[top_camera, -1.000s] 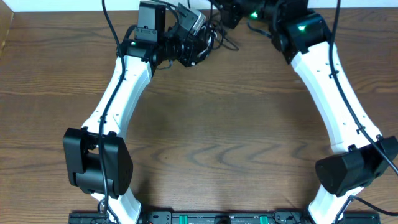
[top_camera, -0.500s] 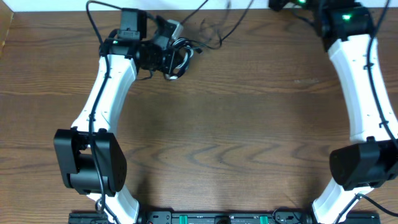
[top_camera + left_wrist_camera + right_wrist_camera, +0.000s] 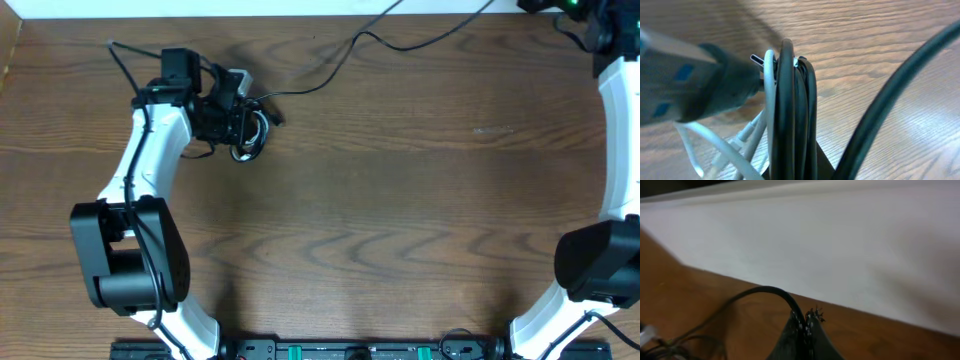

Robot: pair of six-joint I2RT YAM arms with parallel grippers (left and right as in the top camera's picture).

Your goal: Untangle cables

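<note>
Left gripper (image 3: 242, 121) clamps the coiled bundle of black and white cables (image 3: 787, 100) as an anchor — right gripper (image 3: 802, 329), pinched tight on one thin black cord (image 3: 765, 289), holds it stretched away — likely to free that strand.

Right gripper (image 3: 806, 321) beyond overhead's top edge

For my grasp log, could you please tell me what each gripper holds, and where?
Left gripper clamps the bundle across its black and white strands; right gripper pinches one black cable, where along it unclear.
</note>
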